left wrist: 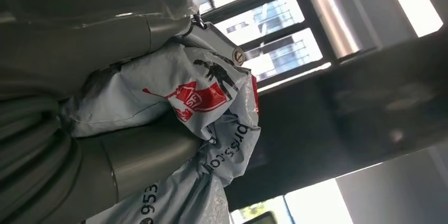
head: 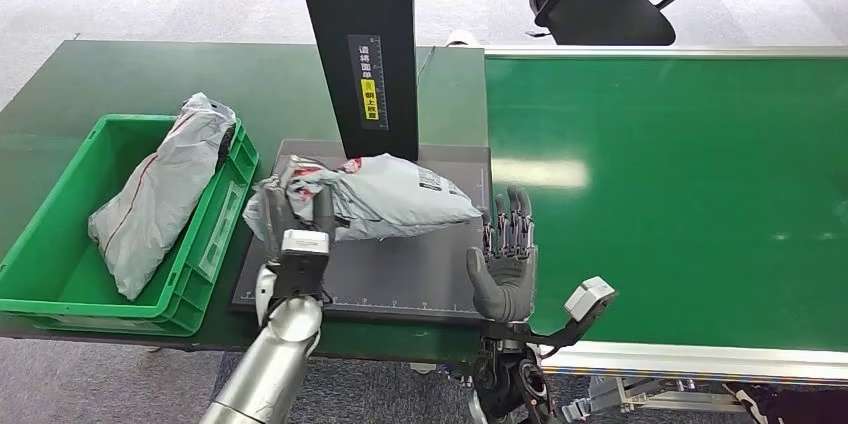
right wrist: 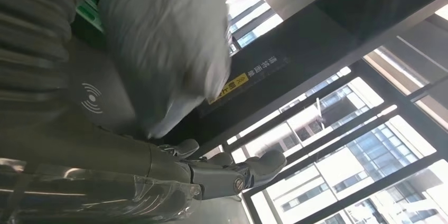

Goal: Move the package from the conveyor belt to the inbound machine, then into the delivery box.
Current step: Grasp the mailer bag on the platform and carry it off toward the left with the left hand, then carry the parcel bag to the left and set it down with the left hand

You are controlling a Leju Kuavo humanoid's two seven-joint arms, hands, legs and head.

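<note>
Dark scanner platform under grey package, left hand clamped on it, right hand spread, empty.

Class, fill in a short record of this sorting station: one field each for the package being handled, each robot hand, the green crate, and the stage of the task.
Package: grey plastic mailer bag with red print, held above the dark inbound machine platform
Left hand: left hand grips the bag's end
Right hand: right hand open, beside the bag's other end, holding nothing
Crate: green plastic delivery box already holds another grey mailer bag
Stage: package at the machine, not yet in the box
</note>
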